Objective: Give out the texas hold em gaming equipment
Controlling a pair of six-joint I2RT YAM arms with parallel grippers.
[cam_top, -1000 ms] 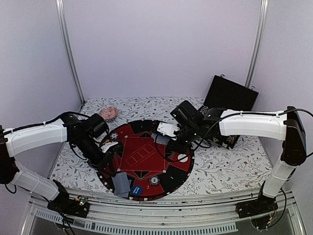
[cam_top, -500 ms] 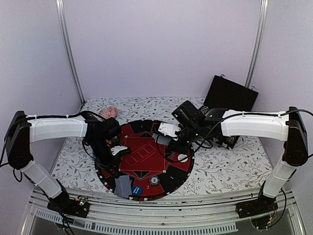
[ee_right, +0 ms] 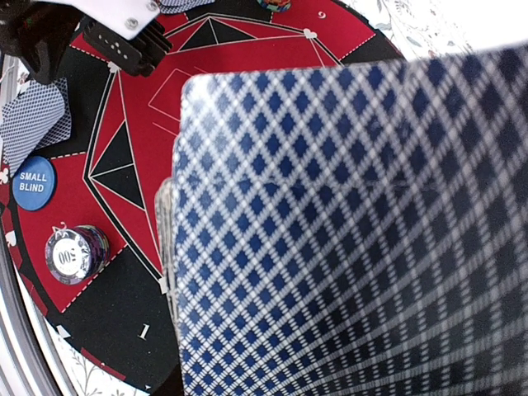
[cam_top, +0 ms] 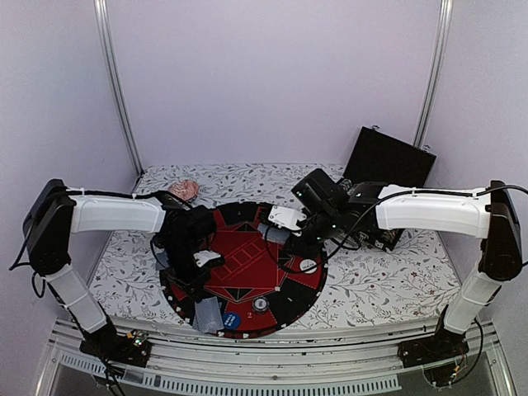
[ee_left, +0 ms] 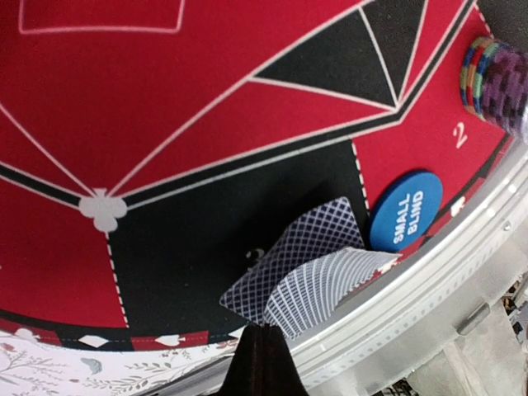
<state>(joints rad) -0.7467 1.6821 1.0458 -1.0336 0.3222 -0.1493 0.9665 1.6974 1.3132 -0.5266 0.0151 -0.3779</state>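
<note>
Honestly, the right tool clamps a diamond-backed grey-blue card deck; slack grip could spill it. Meanwhile the left tool looks closed, empty.

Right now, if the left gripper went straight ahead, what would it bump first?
Probably the two face-down cards just ahead of the left gripper, on the mat's black patch; depth is unclear.

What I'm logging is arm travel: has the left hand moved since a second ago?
Yes. The left hand moved rightward, further over the round red-and-black poker mat.
</note>
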